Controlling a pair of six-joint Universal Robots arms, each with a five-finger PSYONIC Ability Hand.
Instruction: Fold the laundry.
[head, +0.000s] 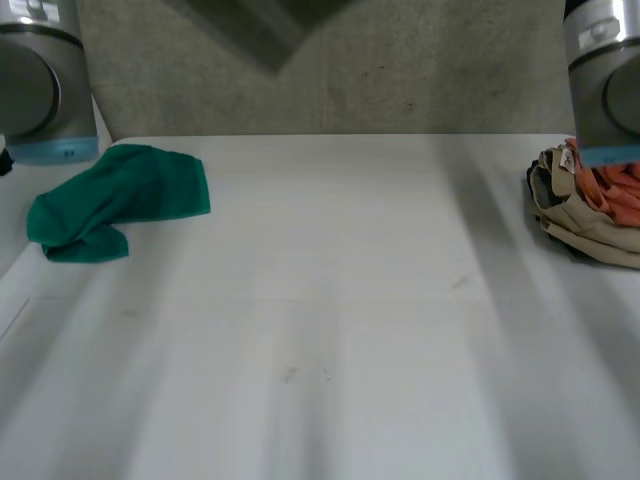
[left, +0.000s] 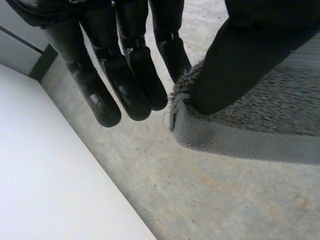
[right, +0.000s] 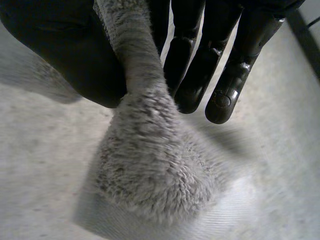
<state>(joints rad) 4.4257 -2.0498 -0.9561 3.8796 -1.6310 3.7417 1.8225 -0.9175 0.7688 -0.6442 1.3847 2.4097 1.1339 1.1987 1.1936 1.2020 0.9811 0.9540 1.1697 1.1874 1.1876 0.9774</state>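
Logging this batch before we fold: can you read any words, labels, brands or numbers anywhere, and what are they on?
No text here can be read.
On the left arm's blue cap: tiny dark marks, too small to read.
On the pile of clothes: no readable label.
On the green cloth and the grey towel: no label or print shows.

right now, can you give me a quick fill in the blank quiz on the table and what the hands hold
The crumpled cloth by the left arm is ____ in colour.
The fluffy towel pinched by the right hand is ____.
The left hand pinches that towel between its fingers and ____.
The beige and orange clothes pile lies on the ____ table.
Missing words: green; grey; thumb; white.
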